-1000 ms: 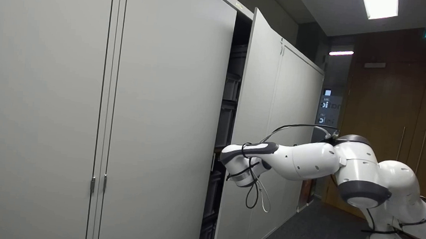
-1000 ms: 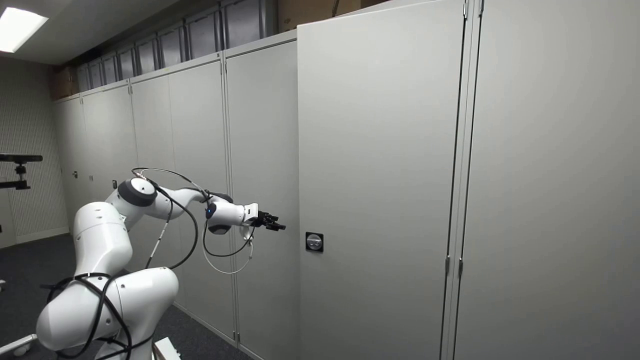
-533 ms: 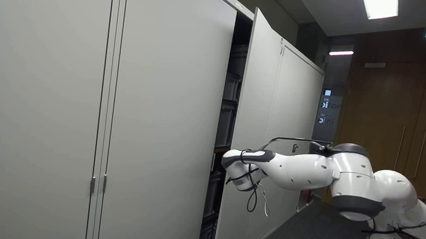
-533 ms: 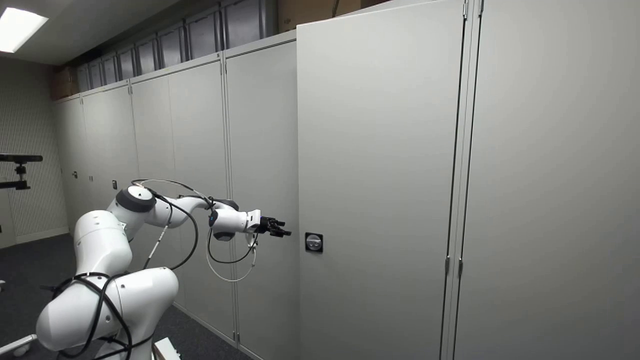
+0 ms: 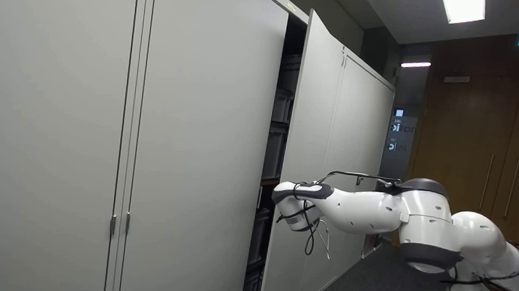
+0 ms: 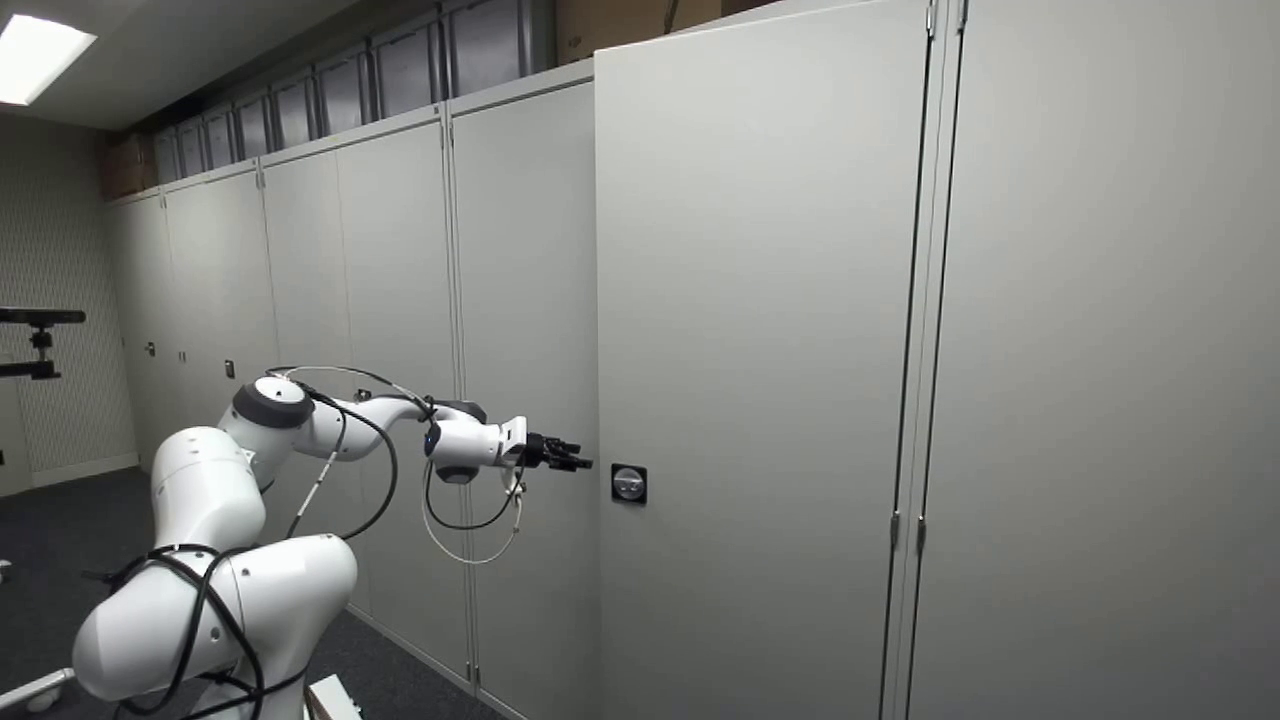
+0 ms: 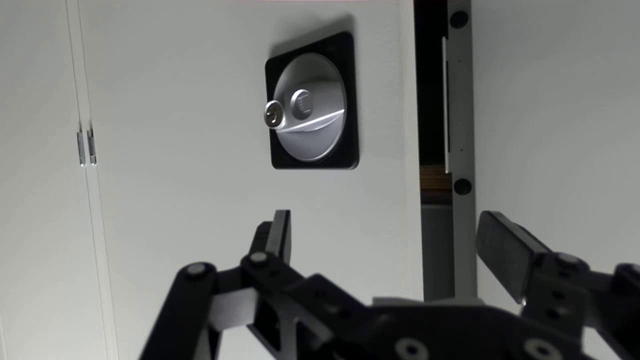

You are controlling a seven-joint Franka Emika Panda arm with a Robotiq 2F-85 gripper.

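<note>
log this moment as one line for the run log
gripper: open, holding nothing; nearest: cabinet door, ajar; door lock: not gripped

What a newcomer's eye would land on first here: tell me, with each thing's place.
The white arm first, stretched from the right of an exterior view toward a cabinet door that stands ajar. Grey bins show in the dark gap beside that door. In the wrist view, a silver knob on a black plate stands out near the top middle, above the open tool.
</note>
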